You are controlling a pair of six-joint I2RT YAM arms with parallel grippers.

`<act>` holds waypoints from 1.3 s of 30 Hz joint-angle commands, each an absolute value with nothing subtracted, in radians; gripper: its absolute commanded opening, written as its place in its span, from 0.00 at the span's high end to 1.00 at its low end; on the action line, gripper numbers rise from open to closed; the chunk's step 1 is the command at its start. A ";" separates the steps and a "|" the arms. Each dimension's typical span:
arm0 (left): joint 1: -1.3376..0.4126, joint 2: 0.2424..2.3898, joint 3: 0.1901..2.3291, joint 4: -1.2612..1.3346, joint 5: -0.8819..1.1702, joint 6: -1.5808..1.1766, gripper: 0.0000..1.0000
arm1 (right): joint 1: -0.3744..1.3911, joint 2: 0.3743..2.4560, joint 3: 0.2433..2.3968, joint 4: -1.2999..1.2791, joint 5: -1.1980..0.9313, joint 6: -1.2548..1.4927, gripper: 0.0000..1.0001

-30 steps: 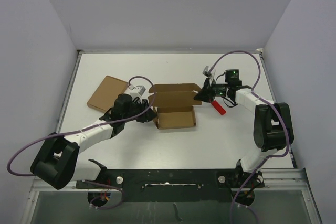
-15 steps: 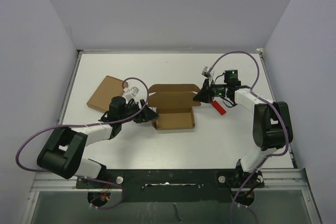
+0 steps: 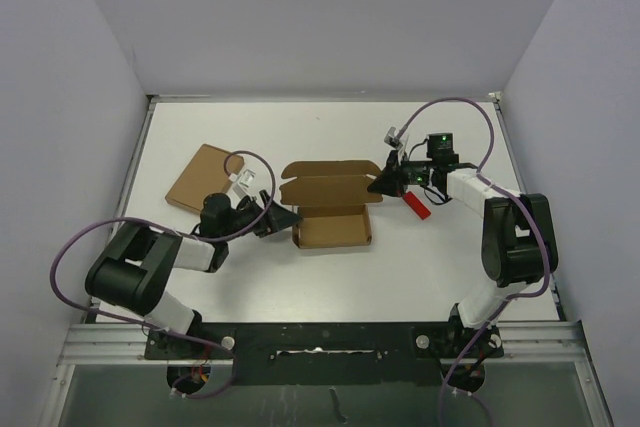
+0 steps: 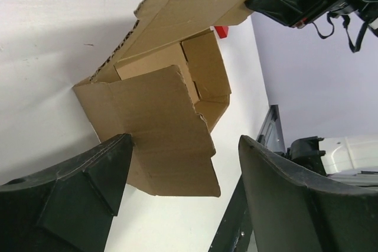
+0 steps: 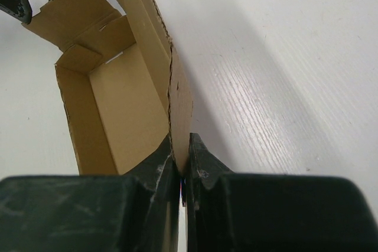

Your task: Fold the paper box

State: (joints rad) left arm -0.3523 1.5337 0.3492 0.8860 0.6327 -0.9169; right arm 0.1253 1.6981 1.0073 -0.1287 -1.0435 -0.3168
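Observation:
The paper box [image 3: 330, 209] is a half-formed brown cardboard carton in the middle of the table, its lid panel raised at the back. My right gripper [image 3: 381, 183] is shut on the right edge of the carton's lid panel; in the right wrist view the cardboard edge [image 5: 179, 98] is pinched between the jaws of that gripper [image 5: 183, 159]. My left gripper [image 3: 284, 219] is open at the carton's left end. In the left wrist view the left side flap [image 4: 168, 140] sticks out between the wide-apart fingers [image 4: 88, 193] of that gripper [image 4: 186, 172], ungripped.
A flat brown cardboard rectangle [image 3: 200, 177] lies at the back left, behind the left arm. A small red block [image 3: 417, 205] lies on the table just right of the right gripper, and shows behind the carton [image 4: 221, 30] in the left wrist view.
My left gripper has opened and let go of the carton's left flap, its arm folding lower. The right gripper has kept its grip.

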 commanded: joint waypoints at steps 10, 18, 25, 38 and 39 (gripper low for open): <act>-0.331 1.691 0.328 1.270 0.698 -1.092 0.32 | 0.132 1.703 1.017 -0.135 -1.066 -0.326 1.00; -0.326 1.739 0.330 1.297 0.695 -1.120 0.51 | 0.132 1.704 1.019 -0.135 -1.068 -0.327 1.00; -0.327 1.714 0.345 1.125 0.674 -1.057 0.54 | 0.132 1.704 1.019 -0.135 -1.069 -0.325 1.00; -0.431 1.539 0.480 0.538 0.481 -0.817 0.52 | 0.135 1.705 1.021 -0.136 -1.068 -0.325 1.00; -0.445 1.522 0.495 0.484 0.451 -0.798 0.52 | 0.136 1.707 1.022 -0.137 -1.068 -0.326 1.00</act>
State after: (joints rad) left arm -0.4091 1.6123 0.4347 0.6727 0.5552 -0.9001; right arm 0.1261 1.6985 1.0073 -0.1360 -1.0492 -0.3172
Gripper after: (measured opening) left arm 0.477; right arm 0.041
